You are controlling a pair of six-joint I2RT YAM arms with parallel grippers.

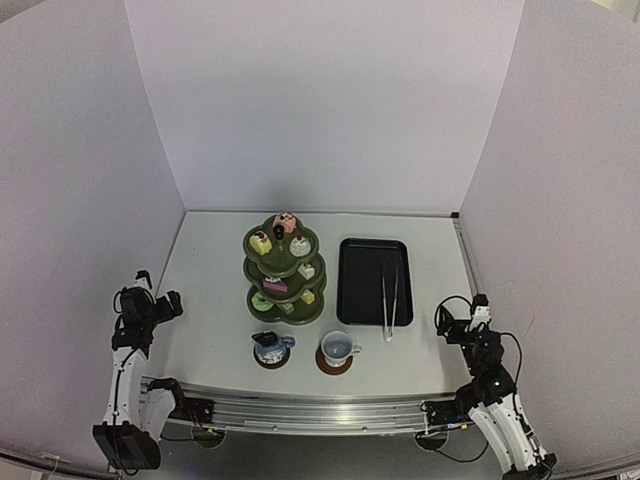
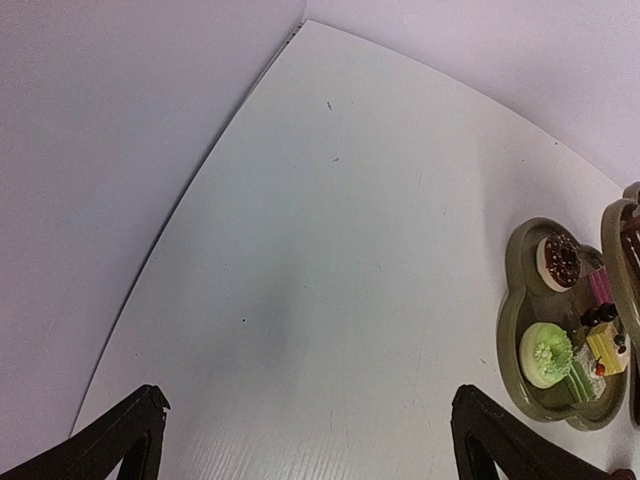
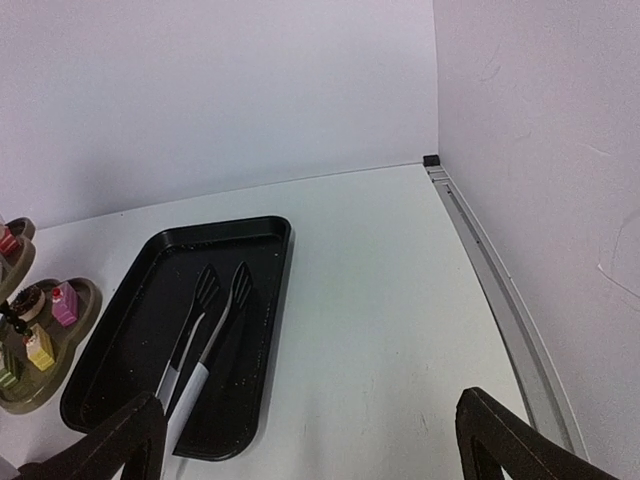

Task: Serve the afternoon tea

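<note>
A dark green three-tier stand carries several tiny colourful cakes at the table's middle. In front of it a small blue-and-white pot and a white mug each sit on a brown coaster. My left gripper hangs open at the left table edge, well apart from the stand; its wrist view shows the bottom tier with cakes at the right. My right gripper is open at the right edge, nothing between its fingers.
A black rectangular tray lies right of the stand, with metal tongs resting in it and their handle over the near rim. White walls enclose the table on three sides. A metal rail runs along the right edge.
</note>
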